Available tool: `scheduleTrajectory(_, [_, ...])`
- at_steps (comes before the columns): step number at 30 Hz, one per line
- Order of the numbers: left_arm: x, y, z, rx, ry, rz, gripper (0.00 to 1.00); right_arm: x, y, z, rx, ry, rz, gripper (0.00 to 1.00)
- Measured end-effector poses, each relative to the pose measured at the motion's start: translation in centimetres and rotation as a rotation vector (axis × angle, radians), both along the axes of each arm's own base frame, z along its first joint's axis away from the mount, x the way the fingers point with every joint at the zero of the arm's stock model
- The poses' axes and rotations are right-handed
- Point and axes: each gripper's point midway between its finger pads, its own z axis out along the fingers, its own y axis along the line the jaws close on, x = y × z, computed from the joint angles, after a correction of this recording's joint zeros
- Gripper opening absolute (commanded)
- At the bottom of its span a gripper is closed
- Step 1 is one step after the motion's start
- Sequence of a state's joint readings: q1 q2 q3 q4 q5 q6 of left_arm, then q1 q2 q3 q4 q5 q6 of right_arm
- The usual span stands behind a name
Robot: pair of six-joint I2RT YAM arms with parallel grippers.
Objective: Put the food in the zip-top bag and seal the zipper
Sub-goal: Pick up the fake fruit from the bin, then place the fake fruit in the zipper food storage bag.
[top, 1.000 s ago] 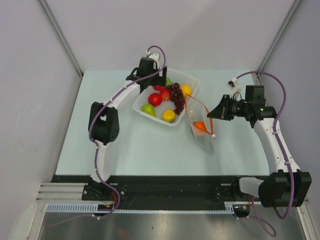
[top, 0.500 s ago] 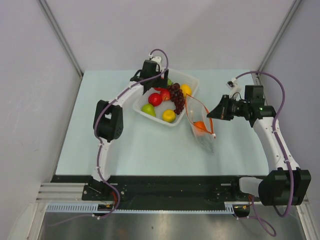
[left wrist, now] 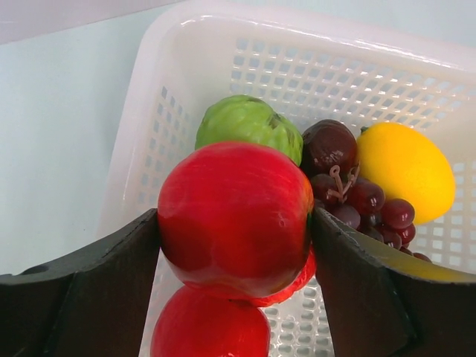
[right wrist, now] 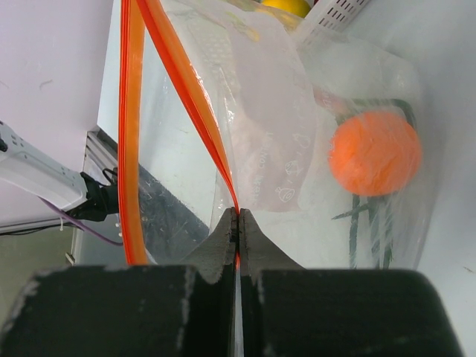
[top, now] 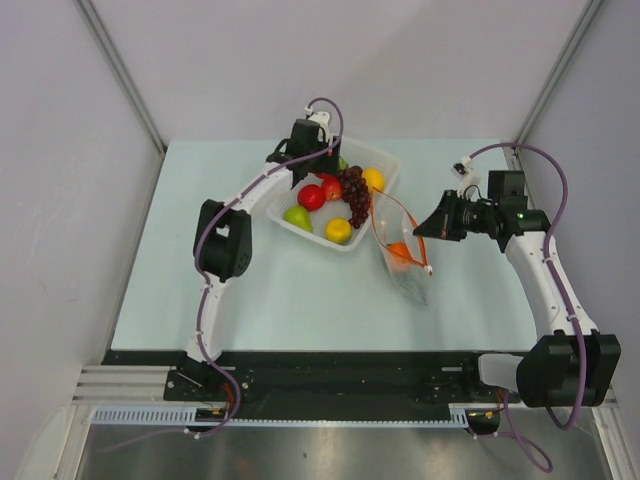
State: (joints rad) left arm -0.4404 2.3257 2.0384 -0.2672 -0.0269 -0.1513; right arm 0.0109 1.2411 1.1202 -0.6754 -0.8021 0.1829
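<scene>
My left gripper point(left wrist: 235, 222) is shut on a red apple point(left wrist: 234, 216) and holds it over the white tray point(left wrist: 335, 67). Below it lie another red apple point(left wrist: 208, 327), a green fruit point(left wrist: 245, 123), a grape bunch point(left wrist: 349, 186) and a yellow lemon point(left wrist: 405, 171). In the top view the left gripper point(top: 318, 170) is over the tray's far left part. My right gripper point(right wrist: 238, 217) is shut on the orange-red zipper point(right wrist: 186, 97) and holds the zip-top bag point(top: 405, 265) open. An orange point(right wrist: 374, 152) lies inside the bag.
The tray point(top: 388, 163) stands at the table's far middle, with the bag touching its right side. It also holds a green fruit point(top: 297, 217), a lemon point(top: 338, 231) and a yellow-orange fruit point(top: 372, 179). Grey walls enclose the table on three sides.
My left arm has swung a little to the right, its elbow coming nearer the tray. The right arm and the bag have stayed still.
</scene>
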Motion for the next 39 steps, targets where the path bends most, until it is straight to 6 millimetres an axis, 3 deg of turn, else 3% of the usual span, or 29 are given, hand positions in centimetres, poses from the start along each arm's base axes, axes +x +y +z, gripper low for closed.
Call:
scheduleTrajectory(5, [-0.7, -0.3, 0.8, -0.016, 0.003, -0.027, 0.58, 0.1, 0.0, -0.2, 0.0, 0.006, 0.0, 0.0])
scheduleTrajectory(7, [-1.6, -0.3, 2.1, -0.033, 0.003, -0.043, 0.58, 0.1, 0.0, -0.1, 0.0, 0.005, 0.001, 0.0])
scheduleTrajectory(10, [-4.3, -0.4, 6.2, -0.081, -0.023, -0.083, 0.58, 0.1, 0.0, -0.1, 0.001, 0.003, 0.001, 0.0])
scheduleTrajectory(13, [-7.8, -1.2, 12.2, -0.141, -0.097, -0.141, 0.59, 0.1, 0.0, -0.1, -0.001, -0.001, 0.0, 0.0])
scheduleTrajectory(17, [-15.5, -4.7, 20.0, -0.218, -0.223, -0.287, 0.59, 0.0, -0.2, 0.1, -0.011, -0.011, -0.007, 0.0])
scheduleTrajectory(21, [-23.6, -9.8, 24.3, -0.283, -0.285, -0.489, 0.59, -0.1, -0.5, 0.4, -0.032, -0.035, -0.02, 0.0])
scheduleTrajectory(24, [-26.8, -12.4, 23.7, -0.295, -0.265, -0.581, 0.59, -0.2, -0.6, 0.6, -0.041, -0.045, -0.025, 0.0])
scheduleTrajectory(33, [-32.0, -16.1, 14.0, -0.177, -0.056, -0.7, 0.63, -0.5, -0.9, 0.5, -0.052, -0.036, -0.034, 0.0])
scheduleTrajectory(36, [-33.3, -16.5, 11.9, -0.145, 0.002, -0.721, 0.73, -0.3, -1.9, 0.3, -0.056, -0.024, -0.066, 0.0])
scheduleTrajectory(37, [-33.6, -16.7, 11.3, -0.136, 0.022, -0.729, 0.86, -0.3, -2.2, 0.3, -0.054, -0.021, -0.076, 0.0])
scheduleTrajectory(39, [-33.7, -16.9, 10.2, -0.116, 0.055, -0.735, 1.0, -0.2, -2.6, 0.3, -0.05, -0.018, -0.086, 0.0])
